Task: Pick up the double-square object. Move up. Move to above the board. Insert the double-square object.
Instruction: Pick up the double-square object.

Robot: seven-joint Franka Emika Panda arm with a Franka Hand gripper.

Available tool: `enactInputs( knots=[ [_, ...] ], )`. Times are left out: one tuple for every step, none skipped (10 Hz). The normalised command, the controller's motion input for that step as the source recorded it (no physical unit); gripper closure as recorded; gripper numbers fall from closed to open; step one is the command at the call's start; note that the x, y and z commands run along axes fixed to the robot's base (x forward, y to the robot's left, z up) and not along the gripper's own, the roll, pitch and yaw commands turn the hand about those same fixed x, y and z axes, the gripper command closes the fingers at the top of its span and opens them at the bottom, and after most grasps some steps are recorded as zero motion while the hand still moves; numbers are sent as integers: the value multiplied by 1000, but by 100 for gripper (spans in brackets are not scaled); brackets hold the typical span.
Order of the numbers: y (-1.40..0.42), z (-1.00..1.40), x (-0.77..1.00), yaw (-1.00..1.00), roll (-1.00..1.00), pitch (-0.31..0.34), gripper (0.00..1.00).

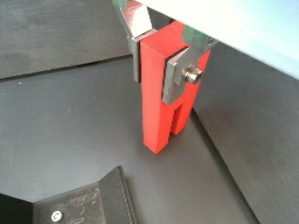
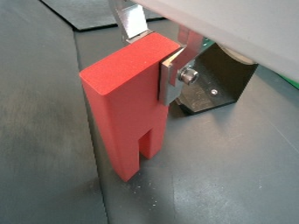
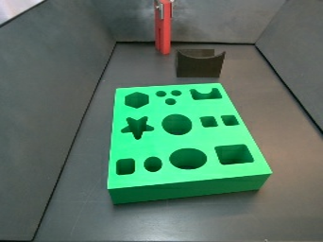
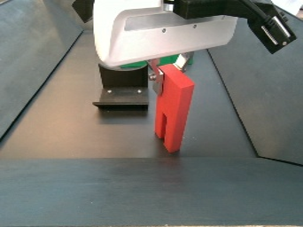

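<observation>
Wrist view: the gripper is clamped on the upper part of the double-square object, a red-orange bar standing upright with its forked end down on the dark floor; a silver finger with a screw presses flat on one side of the bar, a corner of the dark fixture shows near the frame edge, apart from the bar. Wrist view from the opposite side: gripper again closed on the double-square object, silver finger against its side, the slot between the two square prongs visible at the lower end, prong tips at floor level, touching or just off cannot tell; fixture sits just behind the bar. Side view: double-square object stands upright at the far end of the floor, just beside the fixture, well apart from the board, which lies flat nearer the camera with its shaped holes empty; gripper only partly visible at the bar's top. Side view from behind the arm: gripper under the white wrist housing grips the top of the double-square object, bar upright, fork down, fixture beside it, a sliver of the green board beyond
</observation>
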Motion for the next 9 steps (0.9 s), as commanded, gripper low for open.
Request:
enactInputs(
  knots=[
    [0,0,0,0,0,0,100],
    [0,0,0,0,0,0,100],
    [0,0,0,0,0,0,100],
    [0,0,0,0,0,0,100],
    [0,0,0,0,0,0,100],
    [0,0,0,0,0,0,100],
    [0,0,0,0,0,0,100],
    [0,0,0,0,0,0,100],
    [0,0,0,0,0,0,100]
  ],
)
